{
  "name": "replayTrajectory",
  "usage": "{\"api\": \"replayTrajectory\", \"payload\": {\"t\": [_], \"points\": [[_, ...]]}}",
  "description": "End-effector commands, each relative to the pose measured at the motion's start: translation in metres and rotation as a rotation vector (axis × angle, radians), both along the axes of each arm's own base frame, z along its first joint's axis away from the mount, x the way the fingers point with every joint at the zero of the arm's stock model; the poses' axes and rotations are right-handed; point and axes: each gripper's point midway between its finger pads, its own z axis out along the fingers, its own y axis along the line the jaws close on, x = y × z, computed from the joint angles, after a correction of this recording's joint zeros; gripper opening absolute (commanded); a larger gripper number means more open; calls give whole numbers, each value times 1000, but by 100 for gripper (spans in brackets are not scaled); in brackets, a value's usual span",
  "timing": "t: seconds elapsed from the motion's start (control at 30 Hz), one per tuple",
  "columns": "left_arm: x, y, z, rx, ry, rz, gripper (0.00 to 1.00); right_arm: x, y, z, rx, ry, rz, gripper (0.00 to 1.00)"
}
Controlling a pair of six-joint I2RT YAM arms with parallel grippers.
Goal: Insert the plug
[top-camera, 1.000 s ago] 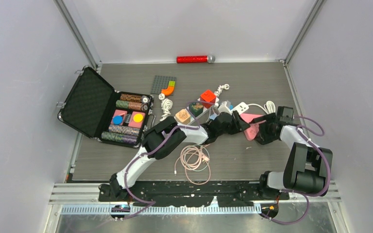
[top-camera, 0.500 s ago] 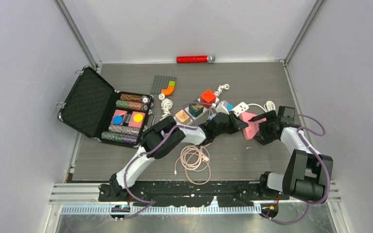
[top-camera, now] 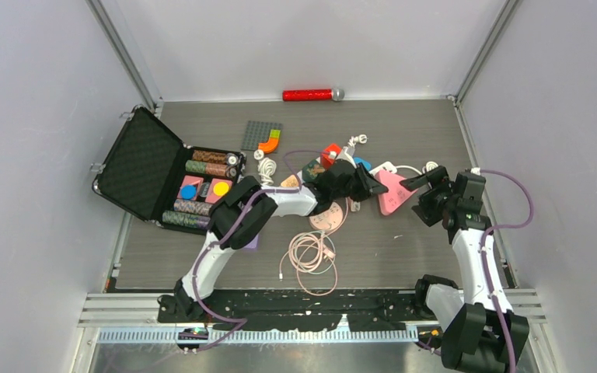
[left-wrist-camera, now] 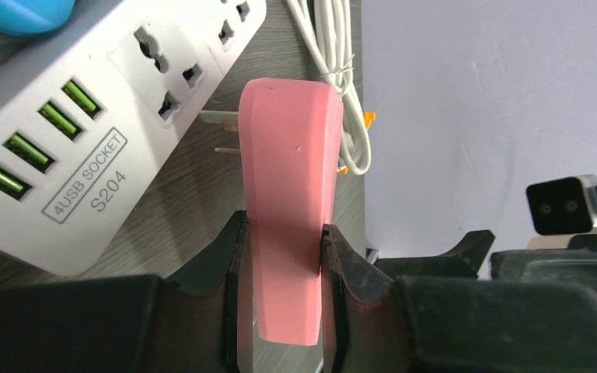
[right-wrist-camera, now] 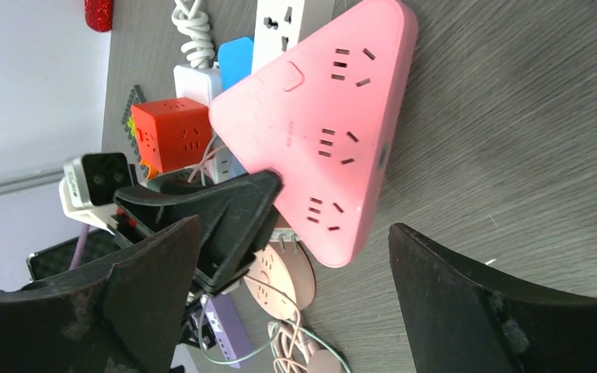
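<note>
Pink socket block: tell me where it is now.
Top view, right of centre: the pink socket block is clamped in the left hand, beside the white power strip, with the open right hand to its right.

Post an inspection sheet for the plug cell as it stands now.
Surface: dark wood-grain table, crowded mid-table.
Job's things: pink plug clamped, prongs aimed at the white power strip, not yet in.
Clutter: open black case, red cube, grey baseplate, red microphone at the far edge.
Grippers: left gripper shut on the pink plug; right gripper open, holding nothing.
Cables: pink coiled cable near the arms; white cord beside the strip.
Surroundings: plain grey walls; nothing else seen.
</note>
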Motion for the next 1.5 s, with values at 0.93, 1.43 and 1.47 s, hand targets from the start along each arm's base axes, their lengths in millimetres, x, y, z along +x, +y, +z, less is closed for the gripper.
{"api": "replayTrajectory", "payload": {"t": [0.93, 1.43, 1.47], "points": [[-8, 32, 117, -339, 64, -193, 0, 36, 30, 24, 193, -312, 142, 88], [-8, 34, 109, -362, 95, -177, 0, 43, 39, 23, 284, -363, 184, 38], [-8, 34, 106, -351, 95, -174, 4, 44, 39, 23, 291, -359, 186, 33]]}}
